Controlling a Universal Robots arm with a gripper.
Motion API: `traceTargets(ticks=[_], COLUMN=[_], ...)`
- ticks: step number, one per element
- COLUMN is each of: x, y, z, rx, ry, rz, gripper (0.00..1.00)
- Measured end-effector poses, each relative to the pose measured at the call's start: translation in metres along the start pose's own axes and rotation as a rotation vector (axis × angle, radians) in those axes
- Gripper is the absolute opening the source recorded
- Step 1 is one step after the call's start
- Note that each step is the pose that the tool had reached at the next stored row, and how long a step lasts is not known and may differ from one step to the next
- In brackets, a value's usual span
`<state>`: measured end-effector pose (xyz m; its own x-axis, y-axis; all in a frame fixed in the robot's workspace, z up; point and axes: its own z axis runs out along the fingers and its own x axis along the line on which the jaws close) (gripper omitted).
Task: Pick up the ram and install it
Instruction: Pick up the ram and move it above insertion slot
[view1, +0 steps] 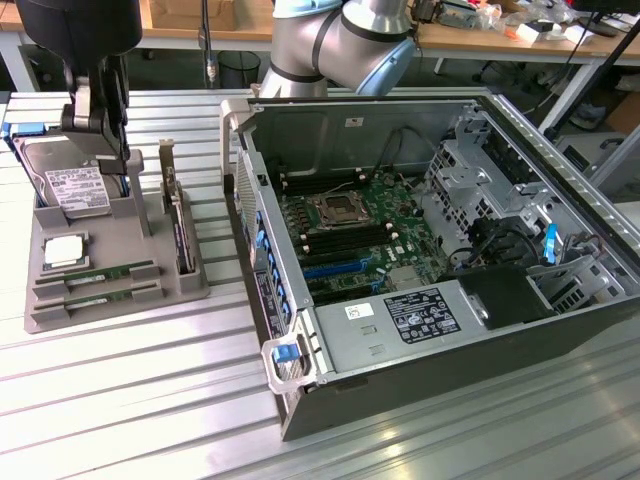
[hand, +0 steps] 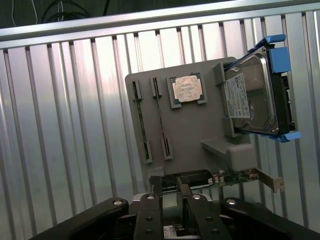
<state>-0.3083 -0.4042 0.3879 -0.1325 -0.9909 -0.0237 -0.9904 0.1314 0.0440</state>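
Note:
Two green ram sticks lie edge-up in the slots of a grey holder tray (view1: 190, 285), on the exterior view's left: one ram stick (view1: 95, 273) (hand: 139, 122) and its twin (view1: 105, 294) (hand: 160, 117) beside it. My gripper (view1: 105, 140) (hand: 171, 200) hangs above the back of the tray, over the hard drive's stand, well clear of both sticks. It is open and holds nothing. The open computer case (view1: 420, 240) lies to the right, its motherboard (view1: 350, 225) showing black memory slots on both sides of the processor socket.
The tray also carries a hard drive (view1: 72, 188) (hand: 255, 95) in blue rails, a square silver processor (view1: 62, 250) (hand: 187, 89) and an upright expansion card (view1: 178, 225) (hand: 235, 177). Everything sits on a ribbed aluminium table (view1: 150, 400). Workbenches stand behind.

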Motion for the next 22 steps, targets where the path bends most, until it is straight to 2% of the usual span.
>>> traceTargets(ticks=[2, 8, 22], x=[0.0, 0.0, 0.0], y=[0.0, 0.0, -0.0005], z=[0.0, 0.0004, 0.011], rx=[0.0, 0.0001, 0.0], ry=[0.0, -0.0001, 0.0], rz=[0.0, 0.0, 0.0], gripper=[0.36, 0.36, 0.36])
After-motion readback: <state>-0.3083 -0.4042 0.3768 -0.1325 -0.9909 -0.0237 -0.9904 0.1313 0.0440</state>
